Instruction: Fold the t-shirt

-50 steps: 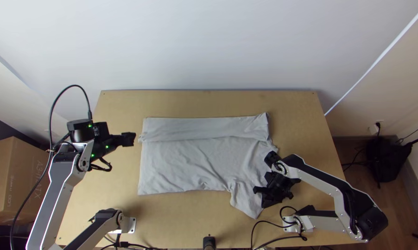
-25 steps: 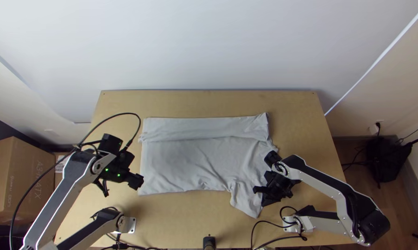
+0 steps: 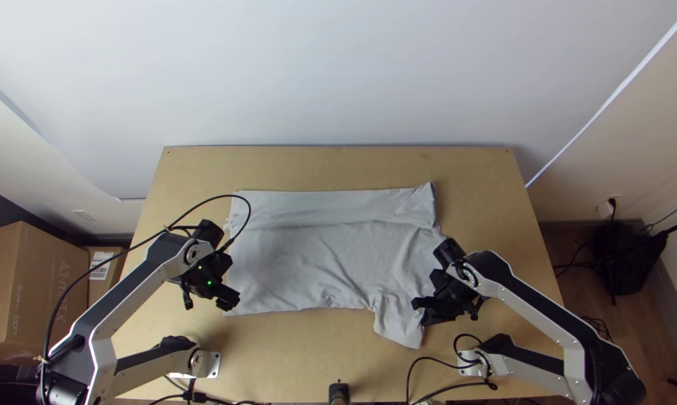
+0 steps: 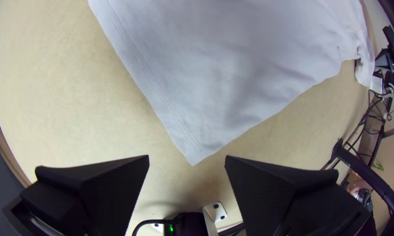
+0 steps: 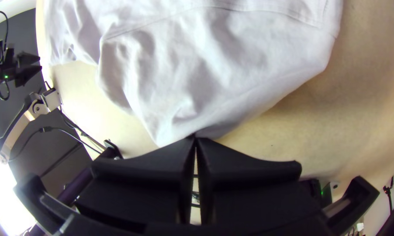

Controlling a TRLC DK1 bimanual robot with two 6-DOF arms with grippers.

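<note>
Free room, as you had it: one broad strip of bare worktop beyond the t-shirt; one lane on the shirt's right, ending at the right arm; one near strip between the arm bases. Obstacles you had to clear: wall, one, behind the far edge; left arm, one, across the left side, its cable looping above the shirt's left end; right claw, pinched on the sleeve, blocking the near right; looped cables, beside the right base; black post, one, at the near edge.
</note>
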